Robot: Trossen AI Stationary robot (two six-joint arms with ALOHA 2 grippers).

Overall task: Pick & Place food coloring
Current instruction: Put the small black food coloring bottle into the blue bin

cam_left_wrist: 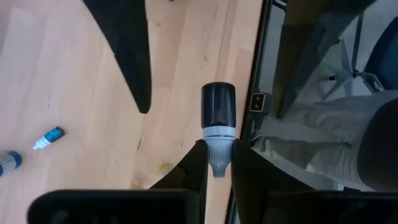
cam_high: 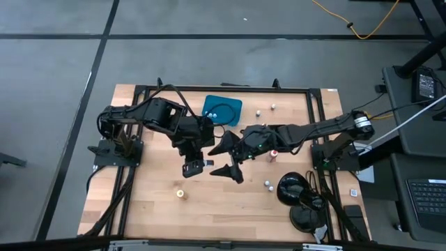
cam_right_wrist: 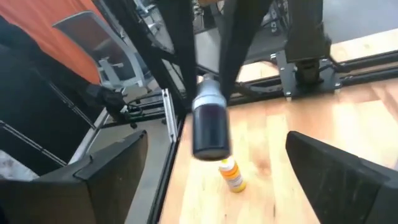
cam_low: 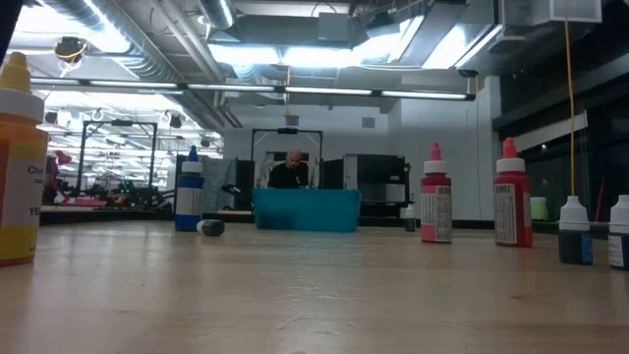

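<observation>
My left gripper [cam_high: 196, 167] holds a small dark food coloring bottle [cam_left_wrist: 219, 106] with a pale cap above the middle of the table. My right gripper [cam_high: 225, 159] stands open just to the bottle's right, facing it, one finger [cam_right_wrist: 112, 177] on either side and apart from it. Other food coloring bottles stand upright on the table: a yellow one [cam_high: 180, 194], a red one [cam_high: 273, 155] and small white-capped ones [cam_high: 267, 185]. Two more lie in the teal tray [cam_high: 230, 104]. My left gripper pinches the bottle's pale cap [cam_left_wrist: 217, 152] between its two fingertips. The fingers slant steeply down from above. The dark body [cam_right_wrist: 209, 127] hangs below the fingers, cap end up, lifted clear of the table.
Two small bottles [cam_high: 258, 113] stand at the far side, right of the tray. The low view shows red bottles [cam_low: 435, 197], a blue one [cam_low: 190, 192] and a yellow one [cam_low: 20, 157] standing. A black lamp-like object [cam_high: 296, 192] sits near right. A person sits beyond the table [cam_low: 292, 169].
</observation>
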